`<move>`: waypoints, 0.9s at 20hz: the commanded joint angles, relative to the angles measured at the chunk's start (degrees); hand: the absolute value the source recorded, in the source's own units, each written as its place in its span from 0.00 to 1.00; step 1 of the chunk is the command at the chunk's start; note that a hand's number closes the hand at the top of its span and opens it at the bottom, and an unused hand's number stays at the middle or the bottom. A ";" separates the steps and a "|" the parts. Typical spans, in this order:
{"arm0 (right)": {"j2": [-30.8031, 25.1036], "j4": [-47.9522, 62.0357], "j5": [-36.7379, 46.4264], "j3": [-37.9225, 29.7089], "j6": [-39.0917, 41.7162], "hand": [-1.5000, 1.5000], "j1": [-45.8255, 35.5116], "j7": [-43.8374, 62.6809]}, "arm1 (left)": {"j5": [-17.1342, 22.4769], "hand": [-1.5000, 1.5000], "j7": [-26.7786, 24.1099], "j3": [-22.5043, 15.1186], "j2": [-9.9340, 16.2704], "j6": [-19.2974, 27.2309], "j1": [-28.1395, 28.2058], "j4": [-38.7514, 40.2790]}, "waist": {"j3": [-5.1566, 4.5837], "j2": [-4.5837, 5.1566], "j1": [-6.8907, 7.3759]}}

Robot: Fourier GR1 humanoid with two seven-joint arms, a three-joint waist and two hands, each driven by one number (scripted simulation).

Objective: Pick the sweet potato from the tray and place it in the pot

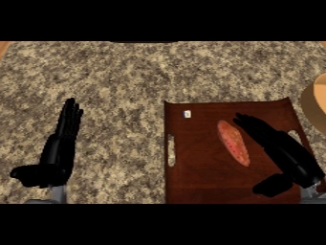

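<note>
An orange-red sweet potato lies lengthwise on the dark brown wooden tray in the right half of the counter. My right hand hovers over the tray just right of the sweet potato, fingers straight and pointing up-left, open and apart from it. The tan pot shows at the right edge, partly cut off by the frame. My left hand rests open on the left, fingers pointing up, holding nothing.
The tray has a handle slot on its left side and a small white mark near its top left corner. Speckled granite counter spreads around, with wooden edges at the top corners.
</note>
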 commanded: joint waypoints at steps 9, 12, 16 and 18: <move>4.25 16.32 4.71 -4.53 -2.25 0.00 -8.29 -7.11 | -2.44 0.50 1.33 1.99 -2.58 -0.98 -4.52 3.73 | 0.01 0.10 0.11; 3.11 11.36 7.30 -4.51 -6.93 1.00 -5.80 -9.88 | -1.71 0.50 1.43 2.03 -1.75 -2.23 -1.45 -0.40 | 0.02 0.02 0.09; 9.25 11.43 10.31 -2.16 -13.44 1.00 -6.17 -8.89 | -2.49 0.50 1.20 1.89 -1.43 -2.48 0.85 -1.97 | 0.01 0.00 0.17; 9.30 11.72 10.74 -2.18 -15.26 1.00 -3.45 -11.38 | -4.45 0.50 -3.22 0.34 -4.65 -0.87 1.23 2.32 | 0.00 0.01 -0.04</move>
